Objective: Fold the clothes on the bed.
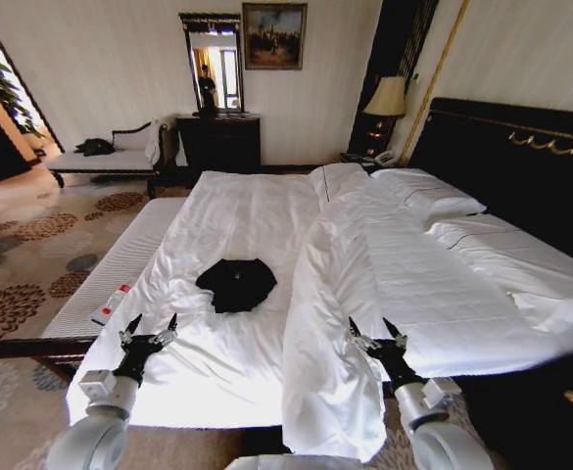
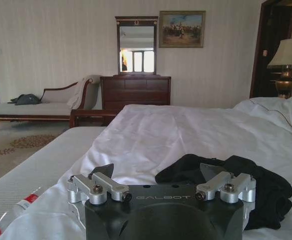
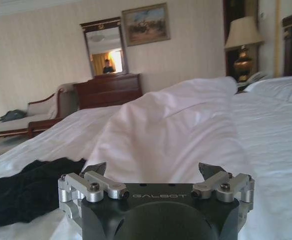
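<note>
You are looking at the bed (image 1: 257, 225), white sheets wrinkling across it and a dark headboard (image 1: 516, 166) rising along its right side. One duvet (image 1: 345, 294) is lying bunched in a long ridge down the middle, just right of the shirt and between it and the right claw. Two pillows (image 1: 433, 196) are resting by the headboard. Beyond the bed's far end, a chaise (image 1: 110, 157) is standing at the left with a dark bundle on it, and a dresser (image 1: 219, 142) is carrying one mirror (image 1: 213, 64), with one painting (image 1: 274, 35) hanging beside it. One lamp (image 1: 387, 98) is standing in the corner.

One black shirt (image 1: 236, 284) is lying crumpled on the sheet, ahead of the left claw and apart from both claws. No lettering is showing on it.

Your left claw (image 1: 153, 329) is hovering over the near edge of the bed, fingers spread and holding nothing. Your right claw (image 1: 374, 332) is hovering over the duvet's near end, fingers likewise spread and empty. In both wrist views each claw body is reading "GALBOT".

A clear bottle with a red-and-white label (image 1: 110, 305) is lying on the bench beside the bed's left edge; its print is too small to read.
</note>
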Available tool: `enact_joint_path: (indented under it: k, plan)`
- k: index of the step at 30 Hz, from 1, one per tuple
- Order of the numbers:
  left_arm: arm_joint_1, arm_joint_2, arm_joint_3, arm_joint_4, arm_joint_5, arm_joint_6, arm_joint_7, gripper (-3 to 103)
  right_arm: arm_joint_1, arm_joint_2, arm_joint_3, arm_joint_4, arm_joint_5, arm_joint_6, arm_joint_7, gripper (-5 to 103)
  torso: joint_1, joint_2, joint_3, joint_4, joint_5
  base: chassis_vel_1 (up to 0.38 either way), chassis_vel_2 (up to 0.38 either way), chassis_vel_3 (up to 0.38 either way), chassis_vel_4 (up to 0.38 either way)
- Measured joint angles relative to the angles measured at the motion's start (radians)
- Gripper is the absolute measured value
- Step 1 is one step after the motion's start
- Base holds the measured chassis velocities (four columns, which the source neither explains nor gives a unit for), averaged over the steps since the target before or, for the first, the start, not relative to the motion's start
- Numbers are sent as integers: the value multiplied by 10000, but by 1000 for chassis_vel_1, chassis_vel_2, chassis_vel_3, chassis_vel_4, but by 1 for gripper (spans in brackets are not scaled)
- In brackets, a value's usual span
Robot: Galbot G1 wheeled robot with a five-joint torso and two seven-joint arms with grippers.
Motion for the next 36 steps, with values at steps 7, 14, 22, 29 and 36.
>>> enact_joint_path:
  k: [7,14,22,29,36]
  plan:
    - [96,-102,-81,-27,38,-6,-22,99,545,-958,-796,-45,608,-621,23,100,0,0,0,-1,3,0,0,0,0]
    - [136,-118,-130,-47,81,-6,-75,99,1342,-1778,-1209,-450,750,-939,40,100,-1,0,0,0,1,0,0,0,0]
    - [82,-207,-95,-111,145,20,-146,99,1736,-2067,-1571,-1246,156,-864,15,100,-1,0,0,-1,1,0,0,0,0]
    - [113,-246,-122,-77,174,-25,-139,99,1782,-1998,-1617,-1394,122,-867,17,103,-1,0,0,0,0,0,0,0,0]
    - [86,-277,-100,-27,215,-101,-125,99,1650,-1930,-1590,-1373,104,-855,-2,79,-1,0,0,-1,1,0,0,0,0]
